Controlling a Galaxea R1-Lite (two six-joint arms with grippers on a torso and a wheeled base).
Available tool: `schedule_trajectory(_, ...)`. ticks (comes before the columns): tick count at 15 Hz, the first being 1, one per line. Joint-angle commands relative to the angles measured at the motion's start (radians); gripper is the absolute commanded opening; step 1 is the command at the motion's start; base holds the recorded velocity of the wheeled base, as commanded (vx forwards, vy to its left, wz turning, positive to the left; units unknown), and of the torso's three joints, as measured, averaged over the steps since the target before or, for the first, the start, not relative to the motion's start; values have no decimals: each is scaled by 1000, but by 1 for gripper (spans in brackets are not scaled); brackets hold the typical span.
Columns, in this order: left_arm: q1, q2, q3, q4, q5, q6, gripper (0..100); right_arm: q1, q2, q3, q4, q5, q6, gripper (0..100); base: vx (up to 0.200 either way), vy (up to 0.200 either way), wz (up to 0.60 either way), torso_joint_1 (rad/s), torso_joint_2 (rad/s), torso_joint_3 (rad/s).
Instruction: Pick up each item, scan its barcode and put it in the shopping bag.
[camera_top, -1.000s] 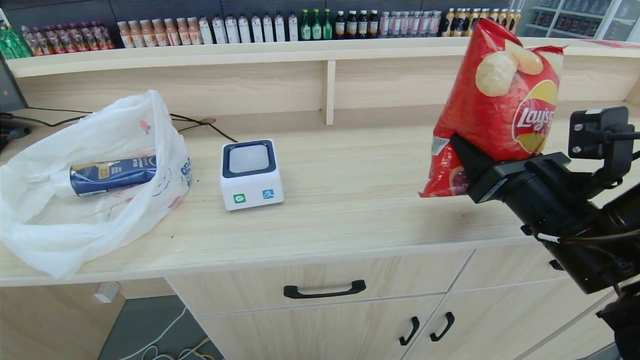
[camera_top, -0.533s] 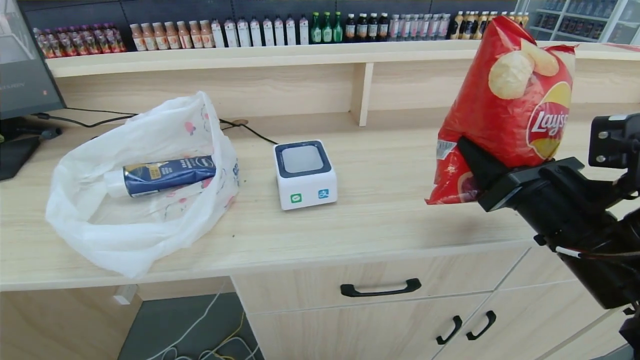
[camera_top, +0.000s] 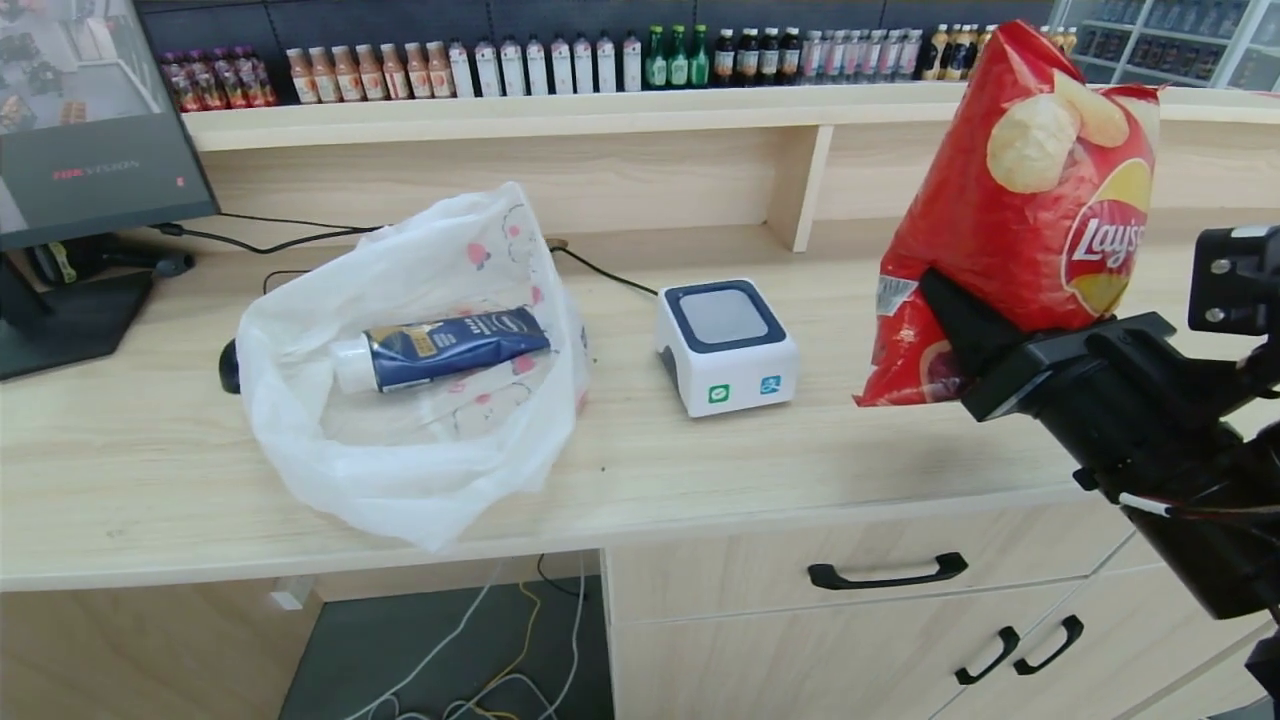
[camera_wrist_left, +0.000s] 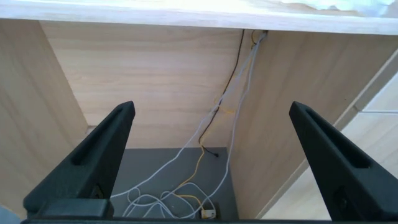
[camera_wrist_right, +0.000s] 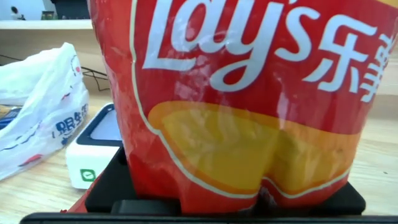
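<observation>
Right gripper grasped chip bag low; left gripper gaped empty. Slack bag risked flopping, hiding barcode from scanner.

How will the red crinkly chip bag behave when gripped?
Probably light for its size: the red crinkly chip bag stands upright above the right gripper, pinched near its bottom. Its glossy film may slip; puffed sides would likely crush.

logo on chip bag, icons on scanner
</observation>
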Motion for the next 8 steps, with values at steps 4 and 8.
schedule_trajectory(4,0,0,0,0,0,2,100,9,-4,-2,1,0,11,0,0,0,0,0,0,0)
schedule_trajectory(8,1,0,0,0,0,2,100,9,-13,9,3,2,10,0,0,0,0,0,0,0)
